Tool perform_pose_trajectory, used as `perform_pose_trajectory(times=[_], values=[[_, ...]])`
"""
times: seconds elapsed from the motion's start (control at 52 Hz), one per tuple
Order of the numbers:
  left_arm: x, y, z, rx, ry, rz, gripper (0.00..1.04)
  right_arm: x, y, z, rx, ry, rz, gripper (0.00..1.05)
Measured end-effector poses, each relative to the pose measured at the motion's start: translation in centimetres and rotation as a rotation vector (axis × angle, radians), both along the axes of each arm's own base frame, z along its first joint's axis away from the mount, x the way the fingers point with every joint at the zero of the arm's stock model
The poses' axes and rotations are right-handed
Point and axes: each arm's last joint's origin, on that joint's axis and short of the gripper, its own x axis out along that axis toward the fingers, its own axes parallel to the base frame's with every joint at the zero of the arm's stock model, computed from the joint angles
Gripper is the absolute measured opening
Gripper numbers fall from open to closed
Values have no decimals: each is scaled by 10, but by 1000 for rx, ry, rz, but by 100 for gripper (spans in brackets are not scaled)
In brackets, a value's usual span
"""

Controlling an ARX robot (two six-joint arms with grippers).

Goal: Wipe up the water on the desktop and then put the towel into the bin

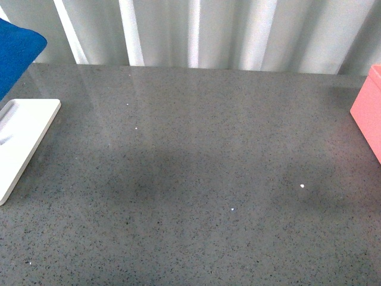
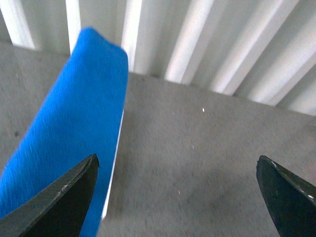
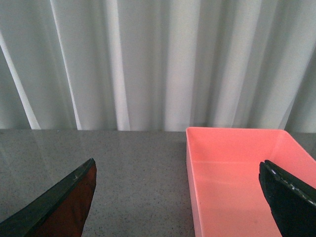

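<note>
The 2 pairs of jaws both stand wide apart and hold nothing. The left gripper gapes over bare desktop, with the blue towel just beside 1 of its fingers. The right gripper gapes over the desktop facing the pink bin. In the front view the towel fills the upper left corner of the frame, above the white tray at the left edge. The bin juts in at the right edge. A few white specks dot the lower middle.
</note>
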Motion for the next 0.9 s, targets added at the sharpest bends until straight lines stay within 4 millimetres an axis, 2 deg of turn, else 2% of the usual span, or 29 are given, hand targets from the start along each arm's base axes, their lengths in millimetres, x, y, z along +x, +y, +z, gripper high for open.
perform_pose_trajectory(times=[0.058,0.154,0.25,0.385,0.481,0.692,0.808,0.904], values=[[23,4,16,50,0,-15,98,0,0,0,0,0,1,98],[58,9,29,123,35,-38,98,0,0,0,0,0,0,98],[95,15,31,193,102,-48,98,0,0,0,0,0,1,98],[166,28,36,291,224,-36,98,0,0,0,0,0,0,98],[203,38,37,363,267,-39,98,0,0,0,0,0,1,98],[240,60,22,414,448,-29,98,0,0,0,0,0,0,98],[250,72,14,331,514,-34,98,0,0,0,0,0,0,98],[252,76,10,290,525,-38,98,0,0,0,0,0,0,98]])
